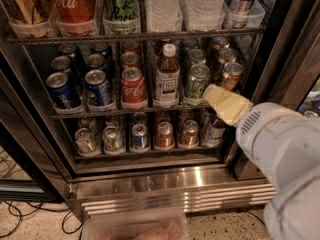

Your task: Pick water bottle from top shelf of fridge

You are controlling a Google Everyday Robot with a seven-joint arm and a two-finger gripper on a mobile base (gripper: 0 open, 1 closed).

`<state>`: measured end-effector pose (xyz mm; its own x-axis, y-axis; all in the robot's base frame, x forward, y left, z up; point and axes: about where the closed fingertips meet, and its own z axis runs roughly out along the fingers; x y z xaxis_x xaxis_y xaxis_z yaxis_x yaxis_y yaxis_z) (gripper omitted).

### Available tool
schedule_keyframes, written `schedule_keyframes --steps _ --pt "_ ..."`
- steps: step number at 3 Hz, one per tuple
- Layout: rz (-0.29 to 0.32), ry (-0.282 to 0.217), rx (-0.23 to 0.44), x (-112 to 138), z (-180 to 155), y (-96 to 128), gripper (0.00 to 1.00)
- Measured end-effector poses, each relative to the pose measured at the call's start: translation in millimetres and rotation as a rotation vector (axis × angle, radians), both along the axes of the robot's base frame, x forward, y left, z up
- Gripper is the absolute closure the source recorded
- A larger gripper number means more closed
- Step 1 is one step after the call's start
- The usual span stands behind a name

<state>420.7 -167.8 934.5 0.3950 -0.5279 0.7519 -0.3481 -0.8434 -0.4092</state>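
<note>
Done: nothing yet, I judge; the bottle (162, 14) stands ungripped on the top shelf (75, 37) of the fridge (175, 181).
Tool: the tool (226, 105) hangs at the right before the middle rack, well below the bottle; I cannot tell its opening.
Left: rise, reach in, grip, draw out.
Edges: green can (120, 6) and wide bottle (205, 4) crowd the bottle; the frame post (280, 59) is near my arm.
Room: open in front.

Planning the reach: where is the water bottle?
In the camera view, the water bottle stands on the top shelf between the green can and a wider clear bottle; the claw is lower right, by the middle rack.
</note>
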Motion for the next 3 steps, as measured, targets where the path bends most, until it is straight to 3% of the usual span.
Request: schedule_keyframes --steps 1,2,3 --pt "0.163 -0.097 -0.131 8 -7 21 0.0" --pt "0.349 -0.215 -0.228 19 12 55 0.0" --pt "0.518 -0.302 -0.364 29 30 84 0.0"
